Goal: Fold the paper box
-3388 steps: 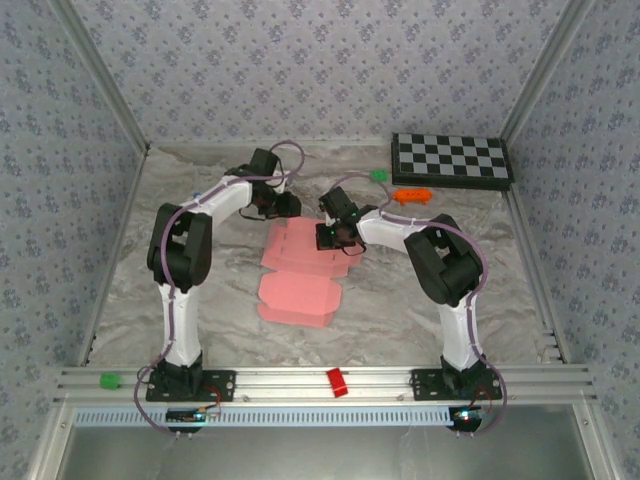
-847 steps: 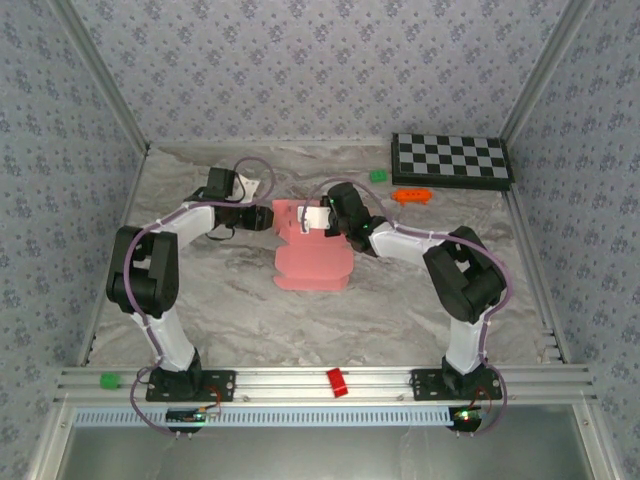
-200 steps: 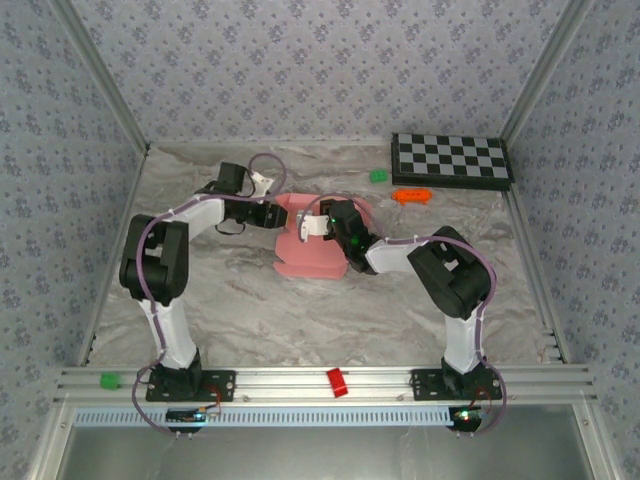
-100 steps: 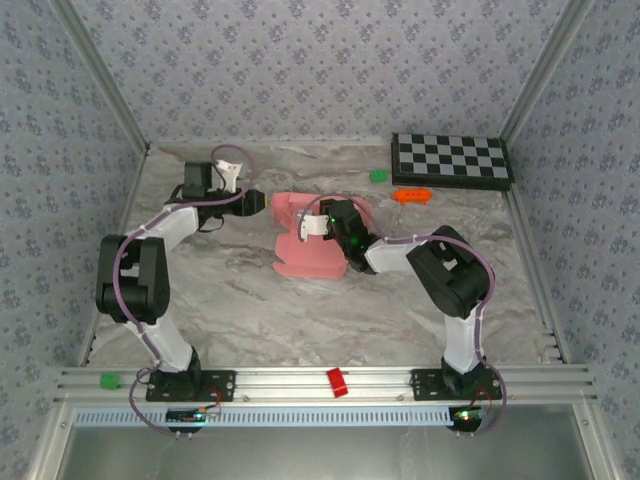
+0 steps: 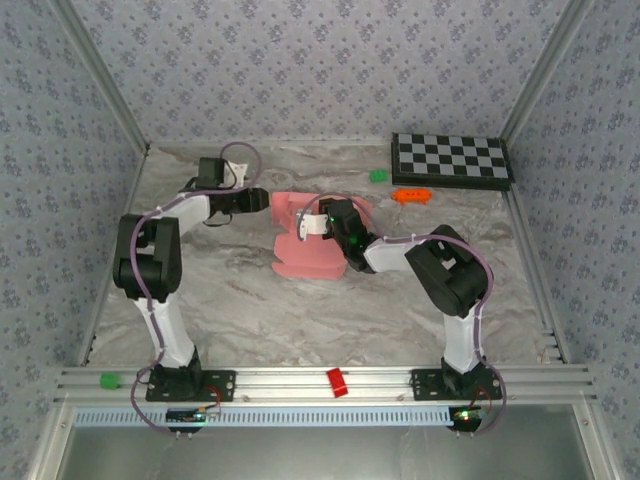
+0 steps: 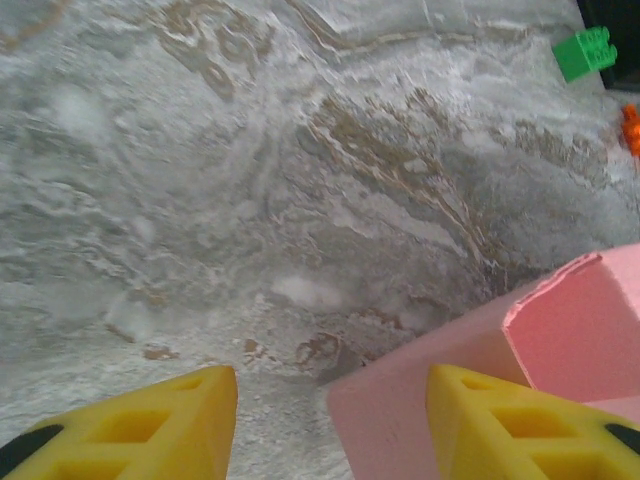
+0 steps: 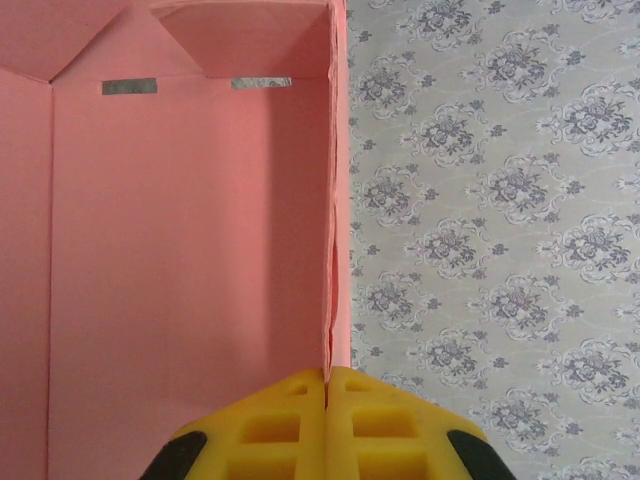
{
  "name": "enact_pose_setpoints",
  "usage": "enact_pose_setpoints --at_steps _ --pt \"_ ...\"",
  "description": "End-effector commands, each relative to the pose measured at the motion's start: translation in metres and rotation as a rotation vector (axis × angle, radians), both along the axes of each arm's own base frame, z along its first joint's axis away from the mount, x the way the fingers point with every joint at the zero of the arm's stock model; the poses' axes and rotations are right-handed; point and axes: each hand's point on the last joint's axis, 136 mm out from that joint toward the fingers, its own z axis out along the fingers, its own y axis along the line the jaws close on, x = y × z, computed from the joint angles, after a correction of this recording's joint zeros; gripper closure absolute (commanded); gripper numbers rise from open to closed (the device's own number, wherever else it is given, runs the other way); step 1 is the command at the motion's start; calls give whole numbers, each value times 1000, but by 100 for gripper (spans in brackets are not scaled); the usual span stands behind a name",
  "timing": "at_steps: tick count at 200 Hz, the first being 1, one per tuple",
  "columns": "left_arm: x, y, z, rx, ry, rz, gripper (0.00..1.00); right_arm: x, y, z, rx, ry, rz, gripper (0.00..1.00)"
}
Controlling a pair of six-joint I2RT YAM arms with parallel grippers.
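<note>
Pinching a side wall of the paper box in my right tool, closed on it, I judge the card light, thin, easily creased, best held at wall edges. It sits mid-frame on the table; my left tool, half-spread, hovers beside its corner.

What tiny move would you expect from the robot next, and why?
Probably the left arm nudges toward the paper box until its open jaws straddle the near edge; the right arm has its jaws shut on one wall, steadying it.
</note>
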Motion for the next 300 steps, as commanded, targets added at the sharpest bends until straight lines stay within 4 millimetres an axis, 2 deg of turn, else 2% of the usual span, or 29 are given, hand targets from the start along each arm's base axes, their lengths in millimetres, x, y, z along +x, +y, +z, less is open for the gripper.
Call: enact_pose_setpoints --at_steps 1,31,114,161,234,300 --pt "-6 -11 -4 14 28 -67 48 2 3 -9 -21 15 0 100" --pt "-13 -16 -10 11 53 -102 49 1 3 -10 -25 16 0 100" --pt "-27 -41 -3 -54 23 -247 49 2 4 -12 -26 15 0 100" --pt "-32 -51 -6 -62 33 -291 48 3 5 -12 -25 13 -2 100" --pt "-42 -65 0 -106 12 -356 48 2 5 -15 -31 20 -2 100" --pt "-30 -66 -5 -60 -31 -285 50 2 7 -16 -25 25 2 100"
